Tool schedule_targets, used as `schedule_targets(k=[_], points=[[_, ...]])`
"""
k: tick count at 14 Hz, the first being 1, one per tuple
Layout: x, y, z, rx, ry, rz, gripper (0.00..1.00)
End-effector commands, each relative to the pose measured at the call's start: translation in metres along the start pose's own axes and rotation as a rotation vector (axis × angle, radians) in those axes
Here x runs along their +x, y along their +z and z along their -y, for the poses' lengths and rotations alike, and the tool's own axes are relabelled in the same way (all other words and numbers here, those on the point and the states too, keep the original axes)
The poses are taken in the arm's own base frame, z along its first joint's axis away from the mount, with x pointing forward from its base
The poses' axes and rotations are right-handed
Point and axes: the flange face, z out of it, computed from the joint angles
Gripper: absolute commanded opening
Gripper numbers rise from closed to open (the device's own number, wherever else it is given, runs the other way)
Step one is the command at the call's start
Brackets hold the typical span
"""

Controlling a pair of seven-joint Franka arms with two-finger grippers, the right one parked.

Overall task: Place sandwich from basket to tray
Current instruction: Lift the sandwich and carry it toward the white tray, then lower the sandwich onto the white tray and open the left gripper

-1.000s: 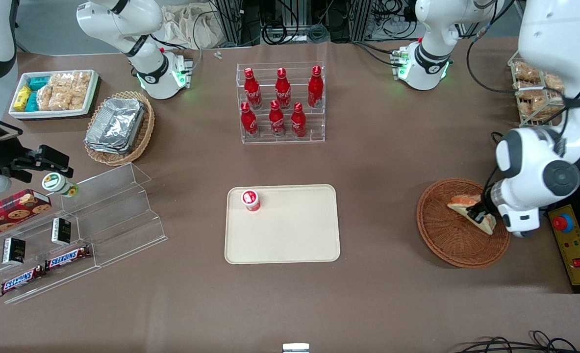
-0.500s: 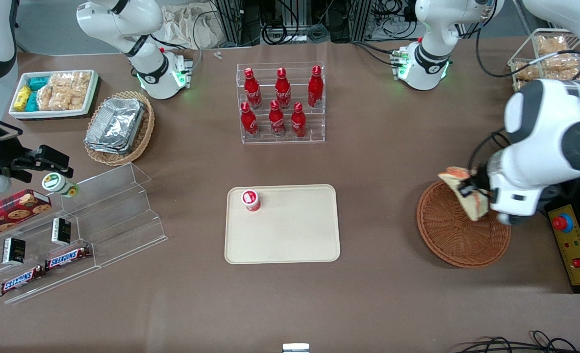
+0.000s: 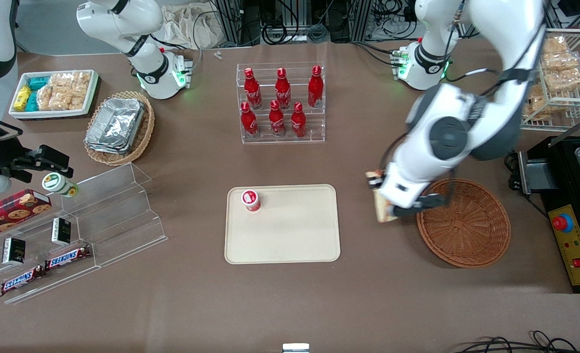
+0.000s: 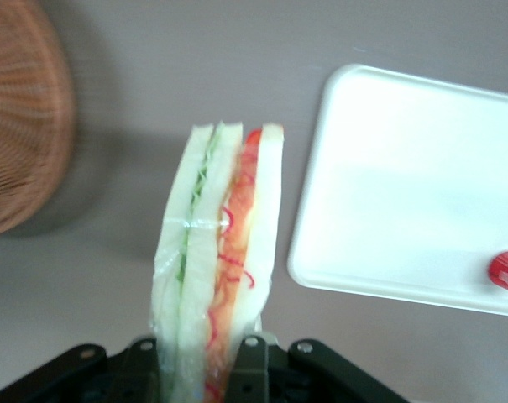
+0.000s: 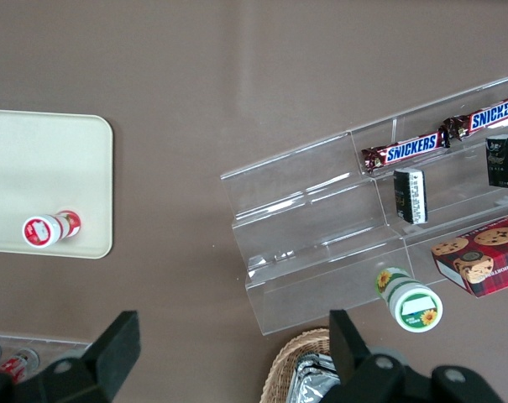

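My gripper (image 3: 383, 203) (image 4: 196, 365) is shut on the sandwich (image 3: 381, 210) (image 4: 220, 252), a clear-wrapped wedge with pale bread and red, orange and green filling. It hangs in the air above the bare table, between the reddish-brown wicker basket (image 3: 471, 230) (image 4: 18, 126) and the cream tray (image 3: 290, 235) (image 4: 405, 193). The basket holds nothing. The arm's wrist hides most of the sandwich in the front view.
A small red bottle (image 3: 251, 200) (image 4: 507, 270) stands on the tray's corner toward the parked arm. A clear rack of red bottles (image 3: 281, 103) stands farther from the front camera than the tray. A black box with a red button (image 3: 571, 240) lies beside the basket.
The gripper lifted the sandwich out of the basket and carried it sideways toward the tray; it now hangs past the basket's rim, over the table.
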Motion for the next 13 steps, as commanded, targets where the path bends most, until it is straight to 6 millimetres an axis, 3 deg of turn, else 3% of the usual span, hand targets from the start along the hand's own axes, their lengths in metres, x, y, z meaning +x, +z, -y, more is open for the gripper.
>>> schedule_targets(k=[1,3,5,7,9,10,11,12,13], points=[[-0.006,0.052,-0.055,-0.01,0.039,-0.033,0.0],[-0.023,0.098,-0.091,0.042,0.059,-0.098,0.0],[-0.016,0.141,-0.097,0.076,0.025,-0.14,0.0],[-0.013,0.167,-0.099,0.079,0.08,-0.176,0.0],[-0.011,0.174,-0.098,0.083,0.096,-0.19,0.01],[-0.009,0.179,-0.098,0.08,0.099,-0.189,0.24],[-0.007,0.178,-0.101,0.052,0.107,-0.209,0.65],[-0.005,0.179,-0.101,0.022,0.119,-0.237,1.0],[-0.004,0.179,-0.101,0.006,0.124,-0.249,1.0]])
